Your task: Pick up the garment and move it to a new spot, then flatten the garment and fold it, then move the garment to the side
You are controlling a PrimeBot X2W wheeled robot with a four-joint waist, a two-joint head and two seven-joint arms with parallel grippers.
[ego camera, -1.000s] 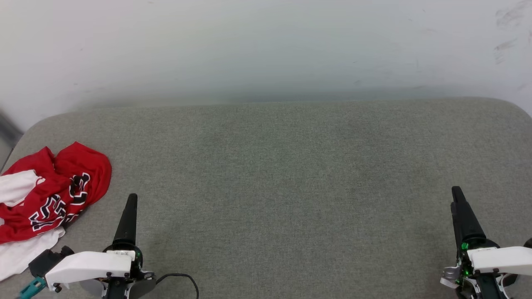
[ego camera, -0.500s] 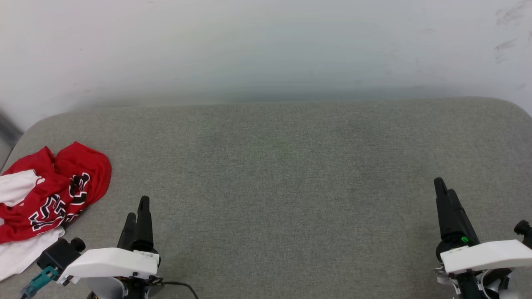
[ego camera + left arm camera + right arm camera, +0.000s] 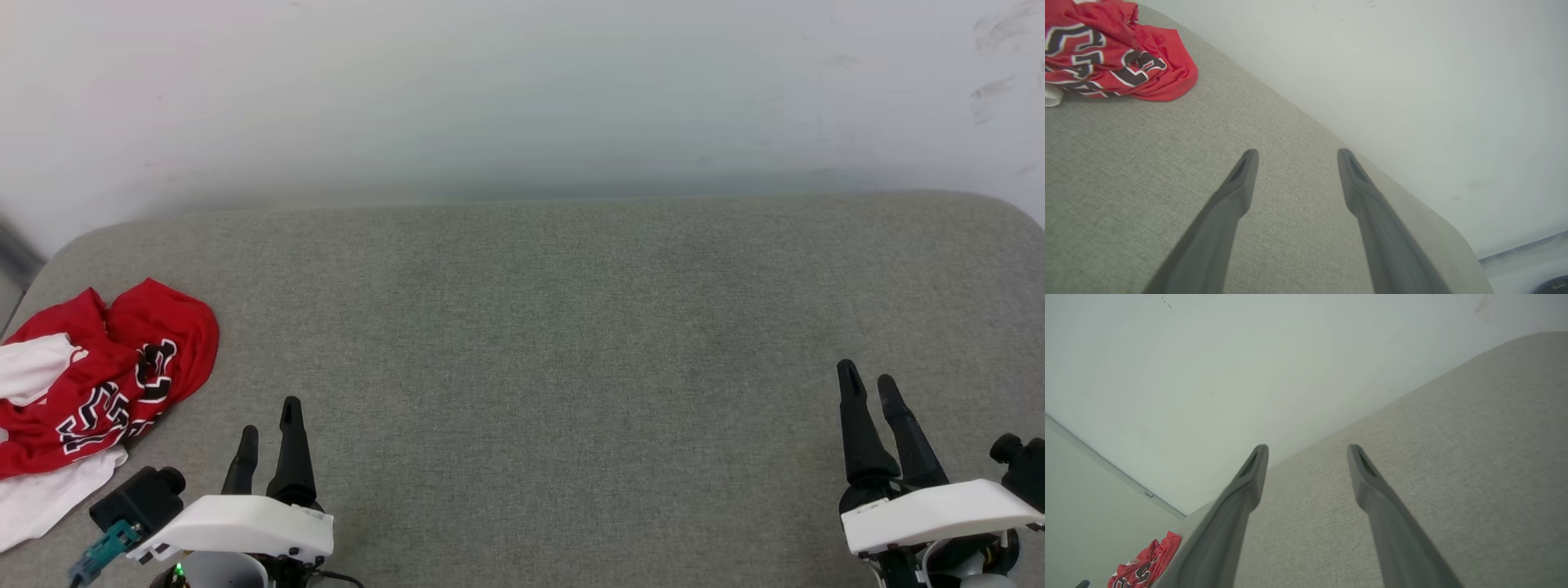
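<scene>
Fabric, grey and woven, covers the wide padded surface point(image 3: 539, 327) set against a bare white wall point(image 3: 522, 90) in the head view. The crumpled red jersey garment point(image 3: 98, 376), with white sleeves and black white-outlined lettering, lies at the surface's far left edge. It is near the left gripper point(image 3: 269, 418) but not touching it. The right gripper point(image 3: 865, 375) is well apart at lower right. Both grippers stand spread, holding nothing.

In the left wrist view the garment point(image 3: 1126, 61) sits up-left of the parted fingers, with bare cloth between.

In the right wrist view the garment point(image 3: 1145, 563) is a small red heap at lower left.
</scene>
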